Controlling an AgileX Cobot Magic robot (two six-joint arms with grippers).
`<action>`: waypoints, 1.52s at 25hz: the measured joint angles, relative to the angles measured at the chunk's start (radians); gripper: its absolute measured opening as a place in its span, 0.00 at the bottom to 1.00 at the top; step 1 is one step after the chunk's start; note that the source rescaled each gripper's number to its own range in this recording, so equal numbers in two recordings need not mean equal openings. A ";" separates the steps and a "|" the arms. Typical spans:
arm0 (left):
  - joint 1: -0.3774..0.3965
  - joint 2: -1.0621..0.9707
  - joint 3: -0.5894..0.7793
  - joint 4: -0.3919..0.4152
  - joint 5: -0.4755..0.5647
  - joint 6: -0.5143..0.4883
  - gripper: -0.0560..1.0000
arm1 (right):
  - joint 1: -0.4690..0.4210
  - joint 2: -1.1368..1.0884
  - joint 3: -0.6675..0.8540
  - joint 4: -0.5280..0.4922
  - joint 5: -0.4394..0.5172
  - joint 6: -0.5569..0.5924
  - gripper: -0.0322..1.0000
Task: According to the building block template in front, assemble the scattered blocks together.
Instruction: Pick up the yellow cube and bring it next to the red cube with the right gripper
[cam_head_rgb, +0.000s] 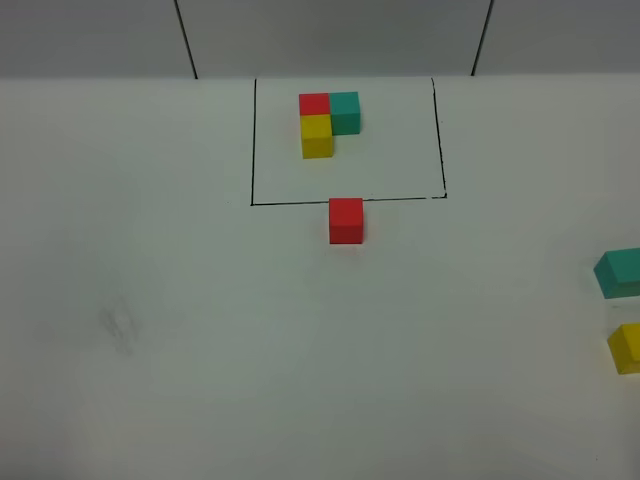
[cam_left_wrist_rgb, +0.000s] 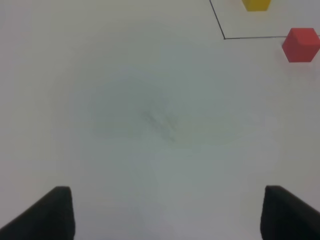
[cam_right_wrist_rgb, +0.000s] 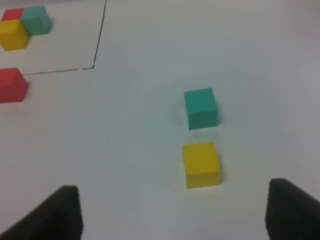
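Your building block template (cam_head_rgb: 329, 121) sits near the far edge of the bench (cam_head_rgb: 200, 330), about midway along it, inside a thin black outline (cam_head_rgb: 254, 140). Its three cubes touch in an L: red at the far left, teal against the red one's right face, yellow against its near face.

Of the loose pieces, the red cube (cam_head_rgb: 346, 220) stands just outside the outline, against the middle of its near line, flat on the bench. The teal cube (cam_head_rgb: 620, 272) and the yellow cube (cam_head_rgb: 627, 347) lie well apart from it, over toward the right edge of the bench, both partly cut off in the high view. The teal one is the farther of the two and the yellow one nearer. A small gap separates them, and both sit slightly turned.

Your left gripper (cam_left_wrist_rgb: 167, 217) hangs over bare bench on the left side, above a faint scuff mark (cam_head_rgb: 120, 325), its fingers spread wide with nothing between them. Your right gripper (cam_right_wrist_rgb: 172, 215) also has its fingers well apart and holds nothing; the yellow cube lies ahead of it, with the teal one just beyond.
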 joint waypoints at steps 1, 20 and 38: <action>0.000 0.000 0.000 0.000 0.000 0.000 0.79 | 0.000 0.000 0.000 0.000 0.000 0.000 0.57; 0.000 0.000 0.000 0.000 -0.001 -0.001 0.79 | 0.000 0.014 -0.014 0.000 0.019 -0.001 0.57; 0.000 0.000 0.000 0.000 -0.002 -0.001 0.79 | 0.000 0.896 -0.236 0.013 0.042 -0.127 0.77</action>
